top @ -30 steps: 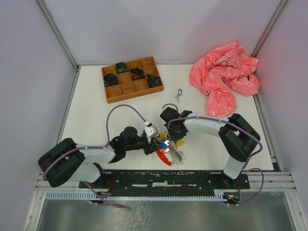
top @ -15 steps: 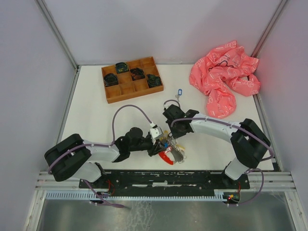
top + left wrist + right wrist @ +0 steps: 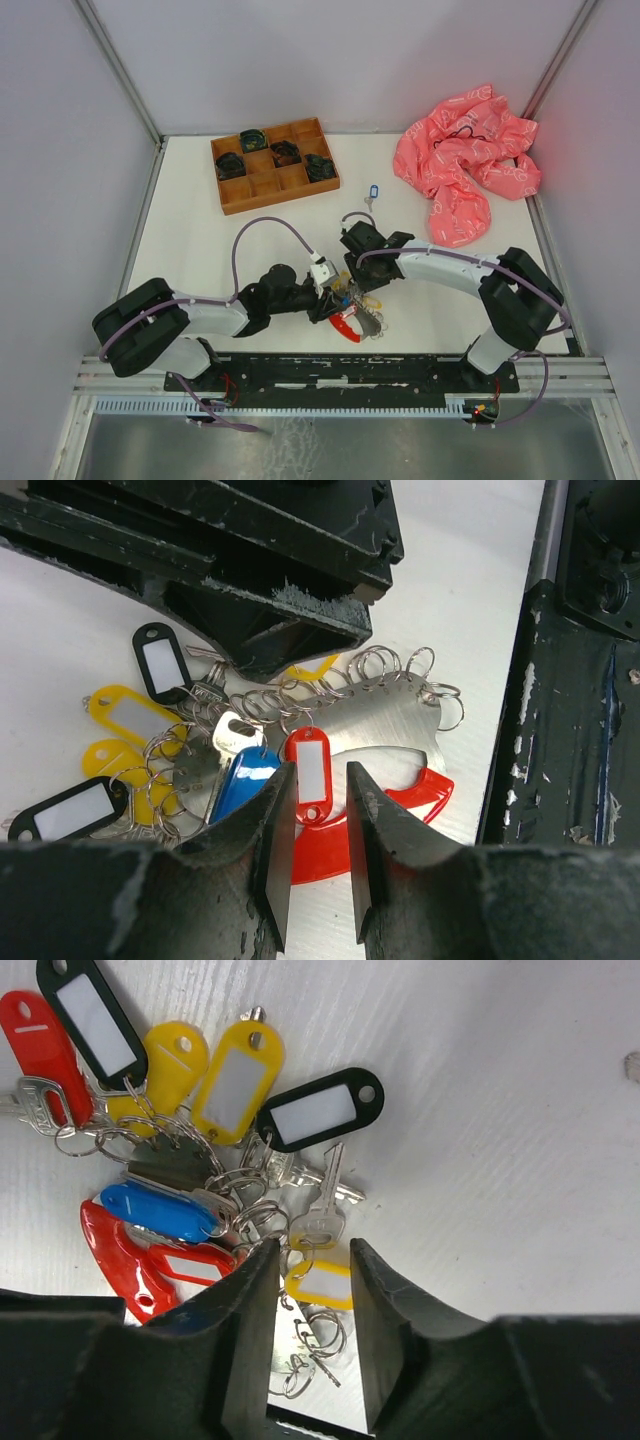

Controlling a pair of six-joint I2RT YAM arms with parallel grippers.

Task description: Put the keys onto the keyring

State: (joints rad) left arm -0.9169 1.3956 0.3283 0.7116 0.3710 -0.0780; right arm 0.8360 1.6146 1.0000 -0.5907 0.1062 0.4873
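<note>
The keys lie bunched on the white table between both arms. They carry red, blue, yellow and black tags. Under my left gripper lies the keyring, silvery metal edged with small rings, with its red plastic loop. The left jaws are parted; a red tag lies in the gap, apart from the right finger. My right gripper hovers open over a key with a yellow tag. A lone blue-tagged key lies farther back.
A wooden compartment tray holding dark items sits at the back left. A crumpled pink cloth lies at the back right. The black base rail runs close beside the bunch. Both grippers nearly touch over the keys.
My right gripper's jaws have spread apart over the bunch. The left arm shifted a little right a second ago and has held still since, its jaws unchanged.
</note>
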